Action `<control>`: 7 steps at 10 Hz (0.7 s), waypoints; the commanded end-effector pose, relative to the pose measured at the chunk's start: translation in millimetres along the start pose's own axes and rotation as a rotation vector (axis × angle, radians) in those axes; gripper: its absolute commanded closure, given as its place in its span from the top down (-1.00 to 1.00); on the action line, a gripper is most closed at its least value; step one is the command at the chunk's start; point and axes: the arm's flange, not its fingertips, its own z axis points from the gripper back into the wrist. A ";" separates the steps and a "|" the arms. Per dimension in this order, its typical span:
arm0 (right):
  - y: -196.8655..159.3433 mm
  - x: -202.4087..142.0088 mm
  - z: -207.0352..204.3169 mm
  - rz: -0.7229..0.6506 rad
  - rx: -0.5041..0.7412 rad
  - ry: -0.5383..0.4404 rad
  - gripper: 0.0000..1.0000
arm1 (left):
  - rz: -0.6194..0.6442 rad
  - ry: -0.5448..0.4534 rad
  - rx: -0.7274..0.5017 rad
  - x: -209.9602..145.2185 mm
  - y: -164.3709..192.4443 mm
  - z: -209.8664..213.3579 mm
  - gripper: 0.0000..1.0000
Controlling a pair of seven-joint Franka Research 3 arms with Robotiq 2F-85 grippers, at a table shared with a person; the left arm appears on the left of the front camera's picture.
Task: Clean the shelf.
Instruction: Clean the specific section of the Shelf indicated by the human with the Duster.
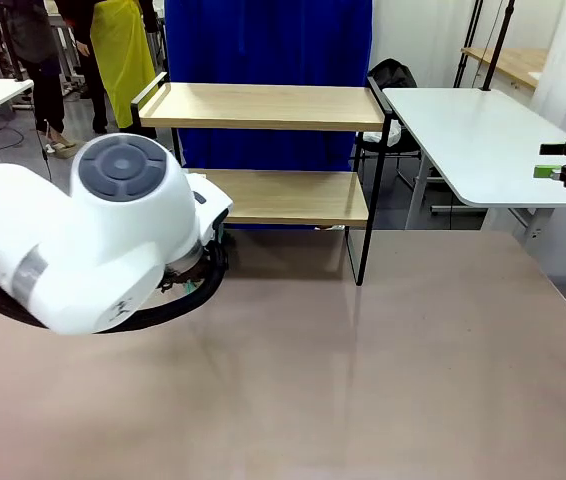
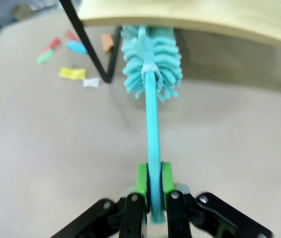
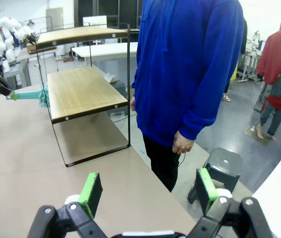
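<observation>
Shelf: small two-tier rack [image 1: 263, 105] of two pale wooden boards with smooth grain in a thin black metal frame with raised side rails; it stands at the far edge of the table, middle-left in the front view.
Table: matte beige top [image 1: 413, 360], flat and faintly glossy.
Duster: slim teal plastic handle ending in a fluffy teal microfibre head [image 2: 153, 59]; the head is at the front edge of a wooden board.
Left claw: left gripper [image 2: 154, 176] pinched narrow, green pads [image 2: 141, 178] pressed on the duster handle.
Right claw: right gripper [image 3: 149, 189] spread wide, holding and touching nothing.
Scraps: small coloured paper bits [image 2: 73, 73] lying on the table beside a shelf leg.
Person: blue hooded top [image 3: 190, 64], standing just past the shelf.
</observation>
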 end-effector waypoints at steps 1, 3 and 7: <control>1.3 2.6 -0.7 0.003 -0.002 -0.002 1.00 | -0.059 0.013 -0.149 -4.3 30.5 27.0 -0.73; 1.3 2.6 -0.7 0.003 -0.002 -0.002 1.00 | -0.078 -0.004 -0.196 -5.9 42.0 42.7 -0.73; 1.3 2.6 -0.7 0.003 -0.002 -0.002 1.00 | -0.202 0.083 -0.316 -3.4 70.8 55.9 -0.73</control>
